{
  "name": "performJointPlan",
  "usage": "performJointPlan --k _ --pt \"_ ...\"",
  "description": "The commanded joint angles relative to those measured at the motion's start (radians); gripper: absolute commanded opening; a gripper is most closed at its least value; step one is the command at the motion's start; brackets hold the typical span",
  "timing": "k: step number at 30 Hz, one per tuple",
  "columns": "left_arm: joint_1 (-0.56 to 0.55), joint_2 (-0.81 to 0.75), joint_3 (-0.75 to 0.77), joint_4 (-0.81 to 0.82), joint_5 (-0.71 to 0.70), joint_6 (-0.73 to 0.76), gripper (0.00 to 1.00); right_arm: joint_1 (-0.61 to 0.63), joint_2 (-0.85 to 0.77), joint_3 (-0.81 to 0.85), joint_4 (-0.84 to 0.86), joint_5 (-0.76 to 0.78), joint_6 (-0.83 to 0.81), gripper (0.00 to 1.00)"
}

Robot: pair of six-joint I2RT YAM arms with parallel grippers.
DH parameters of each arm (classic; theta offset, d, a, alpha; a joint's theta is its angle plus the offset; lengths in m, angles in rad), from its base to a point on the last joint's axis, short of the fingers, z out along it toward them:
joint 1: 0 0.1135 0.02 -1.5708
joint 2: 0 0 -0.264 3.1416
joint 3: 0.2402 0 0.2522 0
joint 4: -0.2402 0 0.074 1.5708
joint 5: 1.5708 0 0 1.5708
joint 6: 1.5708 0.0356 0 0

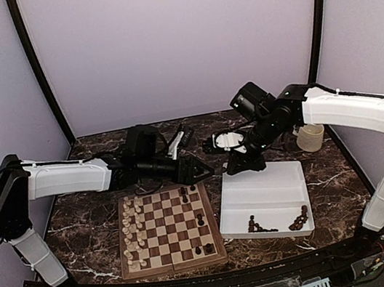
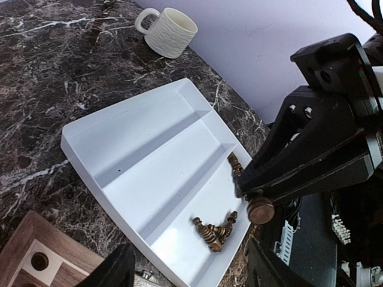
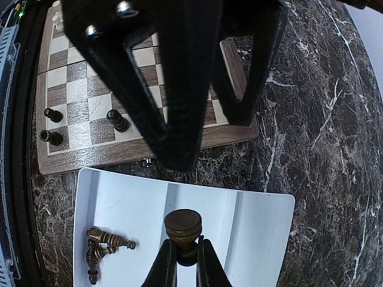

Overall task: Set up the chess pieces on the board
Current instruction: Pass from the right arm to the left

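Observation:
The board [image 1: 166,229] lies at the front left, with cream pieces [image 1: 131,227] along its left side and a few dark pieces [image 1: 200,219] on its right side. My right gripper [image 1: 243,164] is shut on a dark piece [image 3: 183,226] and holds it above the white tray's [image 1: 260,176] far left corner; the piece also shows in the left wrist view [image 2: 261,209]. My left gripper [image 1: 198,170] is open and empty over the board's far right corner, close to the right gripper. Several loose dark pieces [image 2: 215,230] lie in the tray.
A cream mug [image 1: 310,137] stands behind the tray at the back right. The board's edge [image 3: 239,78] and three standing dark pieces [image 3: 117,119] show in the right wrist view, partly hidden by the left gripper [image 3: 173,72]. Dark marbled tabletop [image 2: 36,119] surrounds the tray.

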Motion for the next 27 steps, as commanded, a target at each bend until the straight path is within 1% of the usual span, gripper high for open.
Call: performJointPlan --k 1,7,16,20,27 --pt "-0.007 0.010 0.037 0.094 0.127 -0.078 0.65 -0.005 0.043 0.064 0.009 -0.019 0.047 0.04" --pt "-0.009 0.034 0.048 0.142 0.169 -0.136 0.61 0.003 0.049 0.078 0.004 -0.015 0.044 0.04" --pt "-0.012 0.082 0.099 0.125 0.206 -0.146 0.53 0.011 0.054 0.078 0.012 -0.014 0.053 0.04" --pt "-0.014 0.096 0.116 0.117 0.211 -0.148 0.47 0.011 0.053 0.084 0.012 -0.019 0.056 0.05" --pt "-0.014 0.119 0.133 0.118 0.240 -0.160 0.31 0.012 0.053 0.083 0.015 -0.019 0.059 0.05"
